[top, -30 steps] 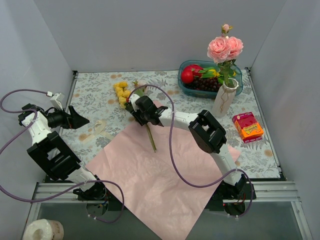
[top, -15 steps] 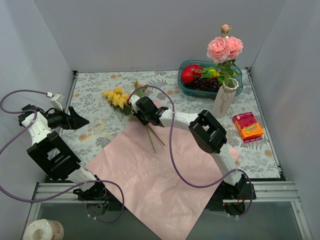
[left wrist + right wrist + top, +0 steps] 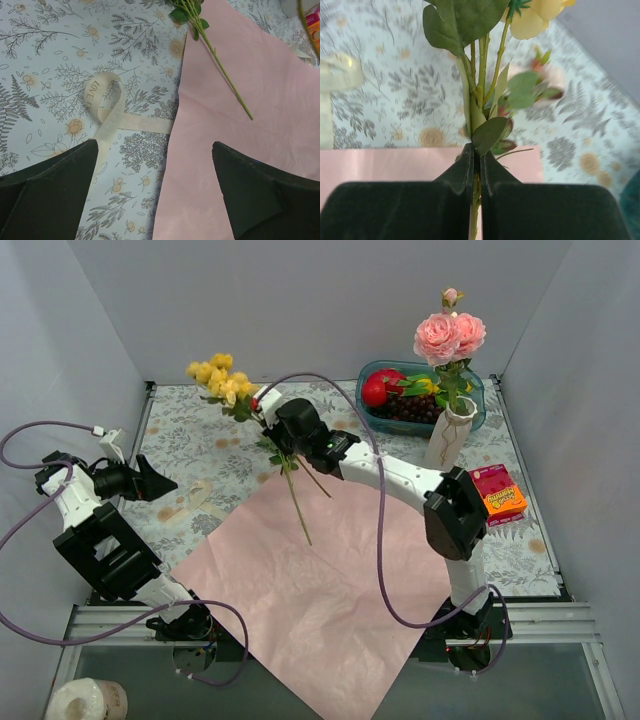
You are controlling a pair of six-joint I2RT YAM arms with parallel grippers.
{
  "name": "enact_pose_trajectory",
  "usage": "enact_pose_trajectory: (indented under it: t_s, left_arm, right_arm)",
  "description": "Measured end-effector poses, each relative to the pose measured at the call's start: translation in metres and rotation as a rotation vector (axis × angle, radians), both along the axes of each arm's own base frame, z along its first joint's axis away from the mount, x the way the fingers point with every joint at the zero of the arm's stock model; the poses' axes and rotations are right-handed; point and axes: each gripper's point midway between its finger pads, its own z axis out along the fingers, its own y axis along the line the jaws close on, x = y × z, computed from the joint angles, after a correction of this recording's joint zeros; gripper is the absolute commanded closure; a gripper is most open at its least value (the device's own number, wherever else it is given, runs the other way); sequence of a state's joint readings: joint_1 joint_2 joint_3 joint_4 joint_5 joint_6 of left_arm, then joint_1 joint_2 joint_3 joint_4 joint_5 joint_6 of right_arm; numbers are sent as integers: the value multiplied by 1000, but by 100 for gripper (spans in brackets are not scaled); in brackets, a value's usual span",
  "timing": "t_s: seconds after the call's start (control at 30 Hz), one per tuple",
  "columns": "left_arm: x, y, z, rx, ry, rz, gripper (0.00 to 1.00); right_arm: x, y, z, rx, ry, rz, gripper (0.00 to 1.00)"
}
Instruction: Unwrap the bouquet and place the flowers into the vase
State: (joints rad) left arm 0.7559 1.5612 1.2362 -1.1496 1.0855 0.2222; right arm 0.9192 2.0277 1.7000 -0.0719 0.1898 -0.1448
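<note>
1. Top external: my right gripper (image 3: 278,445) is clamped shut on the stems of the yellow flowers (image 3: 220,378). Their blooms tilt up toward the back-left and the stem tips trail over the opened pink paper (image 3: 300,600). I judge this mid-stem grip leaves the cut ends free for the vase (image 3: 446,440), which stands well apart to the right and holds pink roses (image 3: 450,335). My left gripper (image 3: 152,480) waits at the left.
2. Left wrist: my left gripper (image 3: 154,146) is spread wide and empty above the cream ribbon (image 3: 107,107) and the paper's edge. The green stems (image 3: 220,75) lie well ahead.
3. Right wrist: my right gripper (image 3: 476,165) pinches the stems between its jaws, with leaves (image 3: 465,17) and a yellow rose (image 3: 535,17) just above.
</note>
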Motion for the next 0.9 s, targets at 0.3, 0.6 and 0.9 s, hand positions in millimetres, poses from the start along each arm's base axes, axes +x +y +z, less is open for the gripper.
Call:
enact_pose_trajectory:
  t_s: [0.3,0.6,0.9]
  left_arm:
    - [-3,0,0,-2,4,0,2]
    - [-4,-1,0,-7,9,0,2]
    - [-2,1,5,-4,5,0,2]
  right_arm:
    - [-23,-53,235,290,-396,-17,99]
    - [-148,-233,454,702,-918,-109,99]
    - [-193,-356,461,783,-1175,-422,99]
